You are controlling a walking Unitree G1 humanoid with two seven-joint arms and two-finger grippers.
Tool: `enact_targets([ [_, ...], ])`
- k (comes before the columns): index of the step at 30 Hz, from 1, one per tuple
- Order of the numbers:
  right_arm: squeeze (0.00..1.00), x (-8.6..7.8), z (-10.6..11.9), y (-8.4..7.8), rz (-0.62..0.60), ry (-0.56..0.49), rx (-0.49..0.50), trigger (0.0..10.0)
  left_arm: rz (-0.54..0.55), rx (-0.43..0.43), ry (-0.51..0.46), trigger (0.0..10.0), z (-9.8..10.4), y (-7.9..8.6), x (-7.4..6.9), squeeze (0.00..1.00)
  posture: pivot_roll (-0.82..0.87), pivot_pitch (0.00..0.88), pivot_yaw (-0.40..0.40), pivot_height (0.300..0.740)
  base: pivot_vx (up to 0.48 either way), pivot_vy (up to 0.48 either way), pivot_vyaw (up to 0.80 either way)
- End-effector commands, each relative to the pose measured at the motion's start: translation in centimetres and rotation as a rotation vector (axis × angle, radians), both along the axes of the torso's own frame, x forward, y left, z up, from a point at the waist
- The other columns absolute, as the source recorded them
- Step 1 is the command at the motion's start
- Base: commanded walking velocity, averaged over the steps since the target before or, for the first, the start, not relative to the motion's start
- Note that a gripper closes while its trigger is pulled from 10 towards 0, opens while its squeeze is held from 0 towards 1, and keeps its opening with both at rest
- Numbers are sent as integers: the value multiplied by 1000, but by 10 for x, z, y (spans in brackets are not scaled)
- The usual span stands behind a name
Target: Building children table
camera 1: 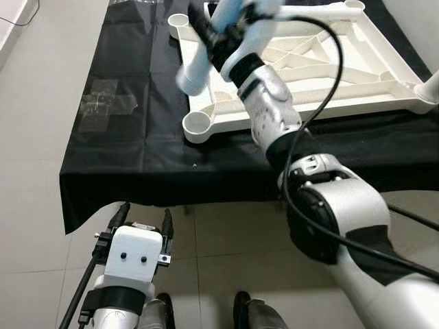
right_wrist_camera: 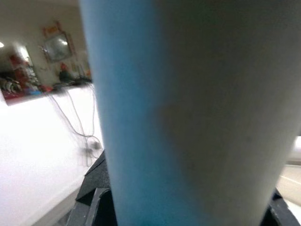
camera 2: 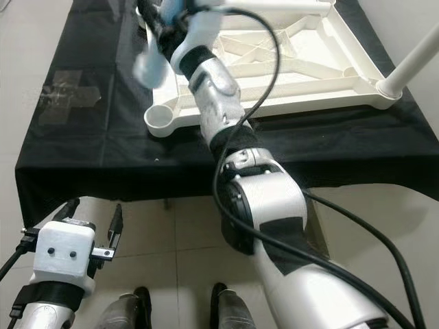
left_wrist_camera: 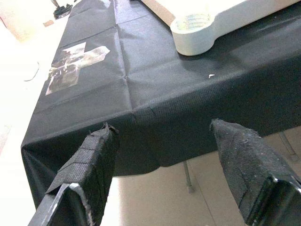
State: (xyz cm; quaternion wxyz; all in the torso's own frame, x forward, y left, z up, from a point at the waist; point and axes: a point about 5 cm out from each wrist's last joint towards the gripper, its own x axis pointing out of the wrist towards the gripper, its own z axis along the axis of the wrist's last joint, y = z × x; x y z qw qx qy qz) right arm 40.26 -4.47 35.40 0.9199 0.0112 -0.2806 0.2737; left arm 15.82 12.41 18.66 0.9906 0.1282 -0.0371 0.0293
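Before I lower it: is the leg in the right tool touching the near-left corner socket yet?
Apart. In the left eye view the leg hangs above the socket, white tabletop showing between them.

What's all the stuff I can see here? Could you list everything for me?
Tabletop: one, white, upside down on the cloth, ribs up, round sockets at corners.
Table leg: one, white, blurred, held above the tabletop's left side.
Fitted leg: one, white, standing in the near right corner socket.
Black cloth: one, covering the work surface.
Tape patch: one, clear, on the cloth's left part.
Floor: pale tiles.
Right gripper: holding the table leg.
Left gripper: open, low before the cloth's edge.
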Motion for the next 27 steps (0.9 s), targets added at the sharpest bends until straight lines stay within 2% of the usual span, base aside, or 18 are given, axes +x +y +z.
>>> enact_targets([
  [1, 0, -2, -3, 3, -24, -36, -42, 10000, -3, 14, 19, 10000, -4, -1, -3, 0, 182, 304, -54, 740, 0, 0, 0],
  [3, 0, 0, -21, -4, -169, -79, -116, 10000, -7, 16, 20, 10000, -4, -2, -3, 0, 182, 304, -54, 740, 0, 0, 0],
  [5, 0, 0, -28, -5, -190, -80, -127, 10000, -8, 16, 20, 10000, -4, -2, -3, 0, 182, 304, -54, 740, 0, 0, 0],
  [6, 0, 0, -28, -5, -190, -80, -127, 10000, -8, 16, 20, 10000, -4, -2, -3, 0, 182, 304, -54, 740, 0, 0, 0],
  [9, 0, -3, -59, 6, -73, -20, -200, 10000, -12, 19, 19, 10000, -5, -2, -3, 0, 176, 291, -51, 740, 0, 0, 0],
  [11, 0, -3, -59, 6, -73, -20, -200, 10000, -12, 19, 19, 10000, -5, -2, -3, 0, 176, 291, -51, 740, 0, 0, 0],
  [13, 0, -11, -87, 22, 193, 93, -193, 10000, -11, 23, 18, 10000, -4, -2, -3, 0, 178, 290, -52, 740, 0, 0, 0],
  [15, 0, -20, -109, 35, 376, 156, -248, 10000, -13, 26, 20, 10000, -5, -1, -3, 0, 178, 290, -52, 740, 0, 0, 0],
  [16, 0, -20, -109, 35, 376, 156, -248, 10000, -13, 26, 20, 10000, -5, -1, -3, 0, 178, 290, -52, 740, 0, 0, 0],
  [19, 0, -25, -125, 41, 432, 194, -349, 10000, -16, 28, 19, 10000, -5, -2, -3, 0, 176, 288, -51, 740, 0, 0, 0],
  [24, 0, -26, -128, 42, 432, 200, -369, 10000, -15, 29, 18, 10000, -4, -2, -2, 0, 176, 288, -51, 740, 0, 0, 0],
  [25, 0, -29, -132, 43, 549, 248, -370, 10000, -12, 31, 18, 10000, -5, -1, -3, 0, 176, 288, -51, 740, 0, 0, 0],
  [26, 0, -29, -132, 43, 549, 248, -370, 10000, -12, 31, 18, 10000, -5, -1, -3, 0, 176, 288, -51, 740, 0, 0, 0],
  [27, 0, -31, -130, 43, 624, 273, -342, 10000, -11, 31, 19, 10000, -5, -1, -3, 0, 176, 288, -51, 740, 0, 0, 0],
])
